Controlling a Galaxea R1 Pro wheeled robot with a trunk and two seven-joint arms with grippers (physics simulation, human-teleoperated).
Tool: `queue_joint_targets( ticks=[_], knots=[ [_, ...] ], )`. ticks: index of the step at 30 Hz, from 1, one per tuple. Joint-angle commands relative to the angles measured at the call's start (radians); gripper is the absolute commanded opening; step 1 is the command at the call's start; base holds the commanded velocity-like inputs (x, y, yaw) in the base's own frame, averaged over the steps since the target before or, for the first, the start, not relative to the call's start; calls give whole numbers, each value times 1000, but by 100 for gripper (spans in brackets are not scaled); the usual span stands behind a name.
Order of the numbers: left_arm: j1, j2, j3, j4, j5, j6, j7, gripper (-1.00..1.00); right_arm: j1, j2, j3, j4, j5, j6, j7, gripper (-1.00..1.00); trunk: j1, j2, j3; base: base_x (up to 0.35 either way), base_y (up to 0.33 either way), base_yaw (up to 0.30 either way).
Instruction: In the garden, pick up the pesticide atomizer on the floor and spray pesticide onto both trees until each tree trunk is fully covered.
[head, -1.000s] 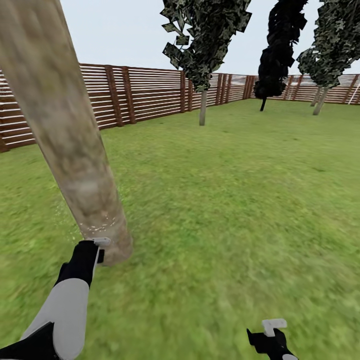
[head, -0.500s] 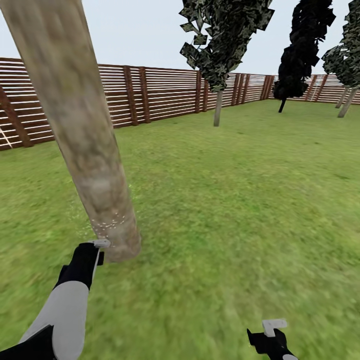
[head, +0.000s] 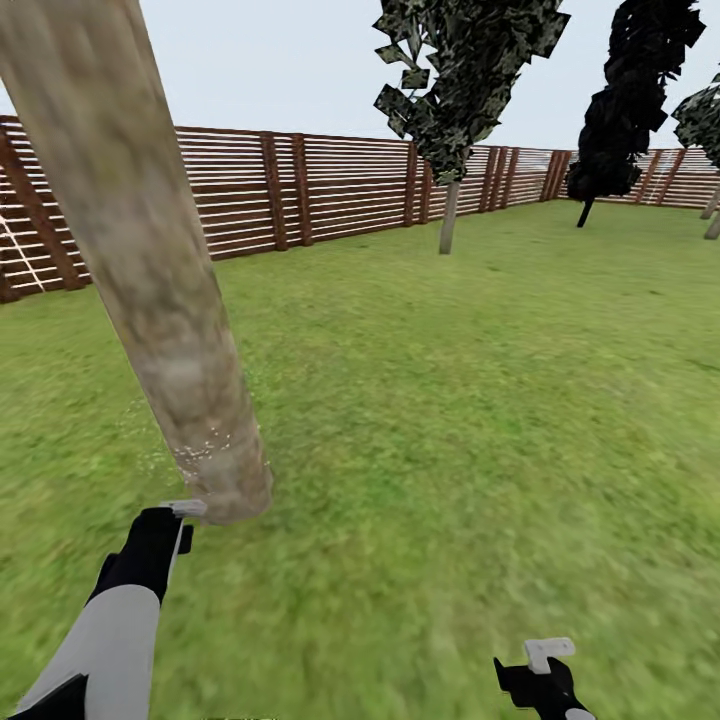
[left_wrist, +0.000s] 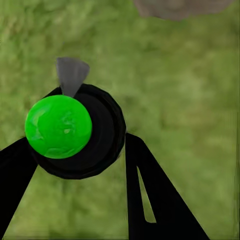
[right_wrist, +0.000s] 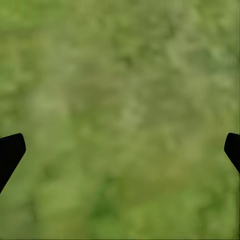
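So closest in, the left gripper (left_wrist: 75, 165) is clamped on the pesticide atomizer (left_wrist: 59, 126), its bright green top and grey nozzle poking out between the black fingers, held low over the grass (head: 450, 420). The right gripper (right_wrist: 120, 150) hangs over bare lawn with its fingers spread wide apart. Just ahead of the left arm stands the thick tree trunk (head: 150, 280), with pale specks dotted near its base. Further back there's a leafy tree (head: 455, 80), then the slatted wooden fence (head: 330, 185).
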Motion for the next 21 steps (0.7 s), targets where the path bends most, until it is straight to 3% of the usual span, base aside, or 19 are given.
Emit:
queue_joint_targets(
  ticks=[1, 14, 21],
  knots=[
    [-1, -1, 2, -3, 1, 2, 1, -100, 0, 0, -8, 1, 5, -4, 5, 100, 0, 0, -1, 24, -269, 275],
    [-1, -16, 0, 6, 5, 2, -2, -100, 0, 1, -8, 1, 5, -4, 5, 100, 0, 0, -1, 132, -252, 275],
    [-1, -31, 0, 8, 8, 4, -17, -100, 0, 1, -8, 1, 5, -4, 5, 100, 0, 0, -1, 223, -208, 40]
  ],
)
